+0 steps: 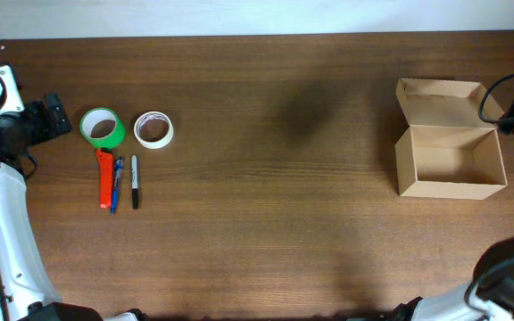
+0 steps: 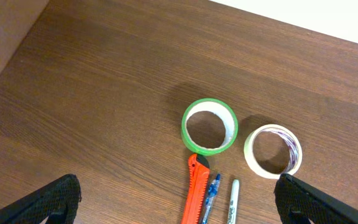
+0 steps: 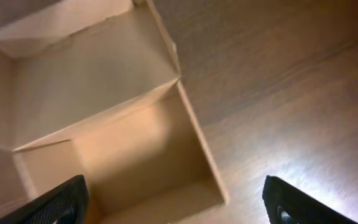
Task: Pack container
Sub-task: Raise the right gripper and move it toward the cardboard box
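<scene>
Open rectangular tan cardboard box (image 3: 98, 87) directly under my right gripper (image 3: 174, 202).
Both spread wide, empty; green tape roll (image 2: 209, 150) just ahead of my left gripper (image 2: 176, 200).

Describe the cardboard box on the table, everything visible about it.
The box is small and rectangular, made of plain tan cardboard with no print. Its hinged lid is folded open along the far edge, with small tabs at its sides. The inside is empty, as the right wrist view also shows. It stands upright near the right end of the dark wooden table. Only the table is seen to touch it.
</scene>
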Robot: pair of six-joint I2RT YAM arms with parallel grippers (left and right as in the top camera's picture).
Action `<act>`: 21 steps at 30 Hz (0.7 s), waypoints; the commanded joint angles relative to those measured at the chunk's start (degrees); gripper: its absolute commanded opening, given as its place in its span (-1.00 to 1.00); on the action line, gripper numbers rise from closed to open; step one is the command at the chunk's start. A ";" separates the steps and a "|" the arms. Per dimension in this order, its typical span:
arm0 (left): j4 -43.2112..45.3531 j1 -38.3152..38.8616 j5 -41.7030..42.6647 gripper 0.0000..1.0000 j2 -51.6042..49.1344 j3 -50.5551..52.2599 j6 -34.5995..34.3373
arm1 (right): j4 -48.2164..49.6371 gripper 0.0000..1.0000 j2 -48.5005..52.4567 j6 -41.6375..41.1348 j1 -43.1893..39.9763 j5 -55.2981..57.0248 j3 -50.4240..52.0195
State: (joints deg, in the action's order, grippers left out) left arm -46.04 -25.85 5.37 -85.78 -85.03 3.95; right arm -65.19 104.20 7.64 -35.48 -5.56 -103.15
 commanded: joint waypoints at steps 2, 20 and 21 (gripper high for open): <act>0.07 -0.20 0.87 0.99 -0.15 -1.33 0.90 | 2.93 0.83 4.33 6.99 0.07 3.56 -1.55; 0.07 -0.20 0.87 0.99 -0.15 -1.33 0.90 | 2.34 0.50 13.55 8.26 0.33 9.27 -1.16; 0.07 -0.20 0.87 0.99 -0.15 -1.33 0.90 | 2.34 0.50 13.55 7.45 0.33 9.27 -0.98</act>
State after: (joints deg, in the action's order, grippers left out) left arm -46.06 -25.85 5.43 -85.78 -85.03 3.95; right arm -62.72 116.90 16.67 -35.48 2.68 -103.20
